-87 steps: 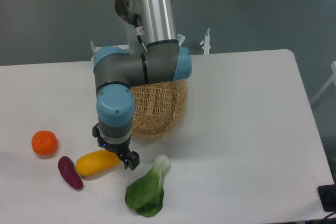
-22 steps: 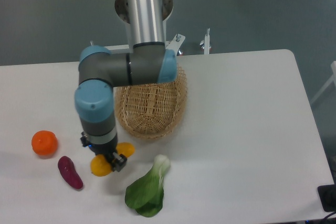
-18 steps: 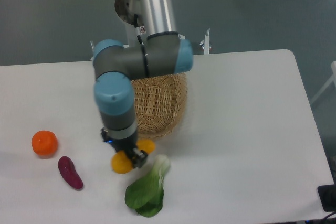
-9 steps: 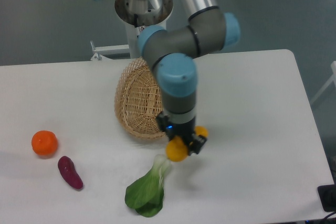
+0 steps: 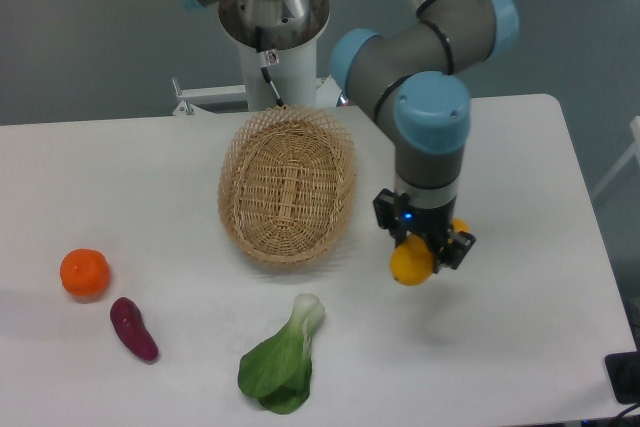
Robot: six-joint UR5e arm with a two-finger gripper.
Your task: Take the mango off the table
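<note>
The mango (image 5: 410,263), yellow shading to orange, is held in my gripper (image 5: 424,246) above the white table (image 5: 520,167), to the right of the basket. The gripper is shut on the mango's middle; its yellow end sticks out at lower left and an orange end shows at the right. The black fingers (image 5: 450,249) hide the middle of the fruit. A faint shadow lies on the table below it.
A woven wicker basket (image 5: 287,183) sits at the table's middle back. A green bok choy (image 5: 280,362) lies near the front. A round orange (image 5: 84,273) and a dark purple sweet potato (image 5: 132,328) lie at the left. The arm's base (image 5: 272,22) stands behind the table.
The arm has lifted the mango off the left of the table and swung it rightward past the basket's front to the basket's right side. The other items have not moved.
</note>
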